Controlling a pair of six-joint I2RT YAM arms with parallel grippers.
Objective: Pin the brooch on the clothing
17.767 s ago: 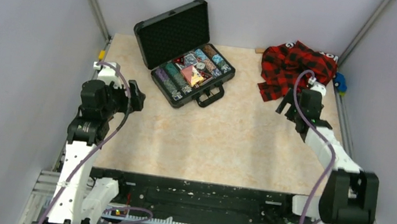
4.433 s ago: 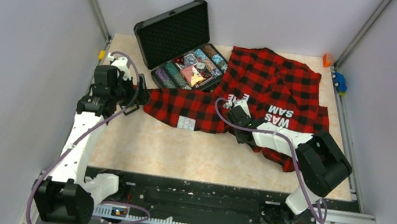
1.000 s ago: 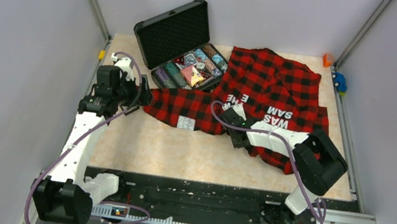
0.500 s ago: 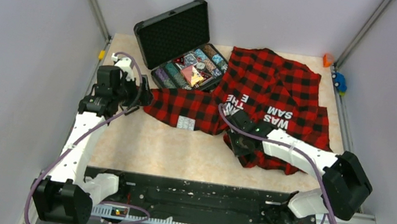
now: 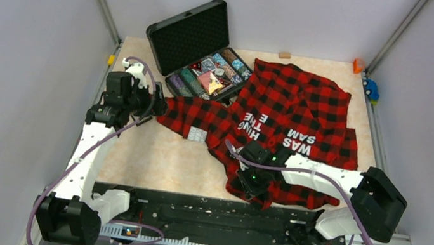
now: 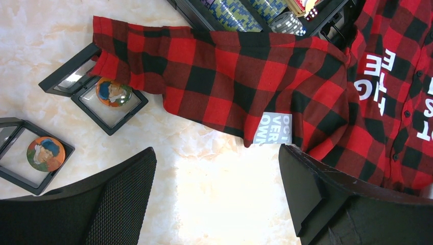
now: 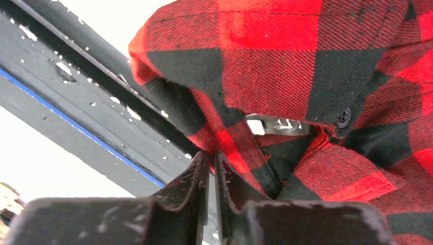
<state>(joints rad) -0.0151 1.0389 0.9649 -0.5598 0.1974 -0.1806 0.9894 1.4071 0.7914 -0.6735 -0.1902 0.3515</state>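
**Beige counter, checked shirt gripped at its near edge**

Purple-grey walls close in a marbled counter. The red-and-black shirt lies spread over its right half, white block lettering facing up, with one sleeve stretched out towards the left arm. The shirt's far-left edge touches an open black case whose tray holds coloured pieces.

The right pincer sits low at the shirt's near edge, beside the black rail. Its jaws are narrowed to a slit and pinch a fold of the checked cloth, just below a small dark button.

The left pincer hangs over bare counter near the sleeve's cuff, jaws wide apart and holding nothing. Just beside the cuff lie two black-framed clear boxes. The upper brooch sits in one and the lower brooch in the other; both are round and orange-rimmed, and the cuff lies over the upper one's edge
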